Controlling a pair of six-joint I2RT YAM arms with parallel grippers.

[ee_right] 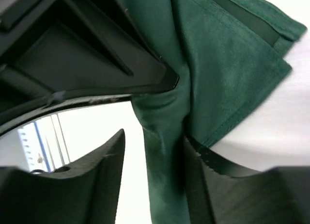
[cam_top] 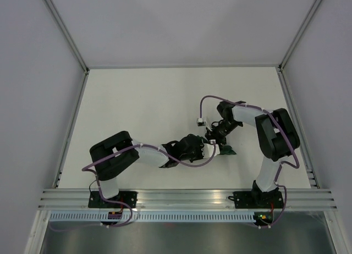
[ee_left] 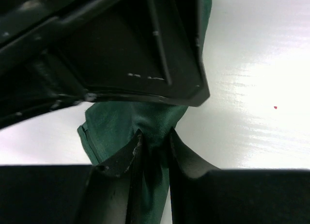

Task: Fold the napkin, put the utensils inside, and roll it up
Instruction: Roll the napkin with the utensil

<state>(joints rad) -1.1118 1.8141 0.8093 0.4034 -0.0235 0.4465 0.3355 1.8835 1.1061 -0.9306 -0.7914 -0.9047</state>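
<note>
One napkin (ee_left: 112,127) — inside left hand (ee_left: 155,137)

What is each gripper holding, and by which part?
The left gripper pinches a bunched fold of the napkin. The right gripper stands open around it, with a gap on one side.

One green napkin (ee_left: 116,127), one table (cam_top: 137,111), two claws, the left claw (ee_left: 155,135) and right claw (ee_right: 154,136).

White table (cam_top: 165,100), bunched green napkin (cam_top: 227,150) near front-right
</note>
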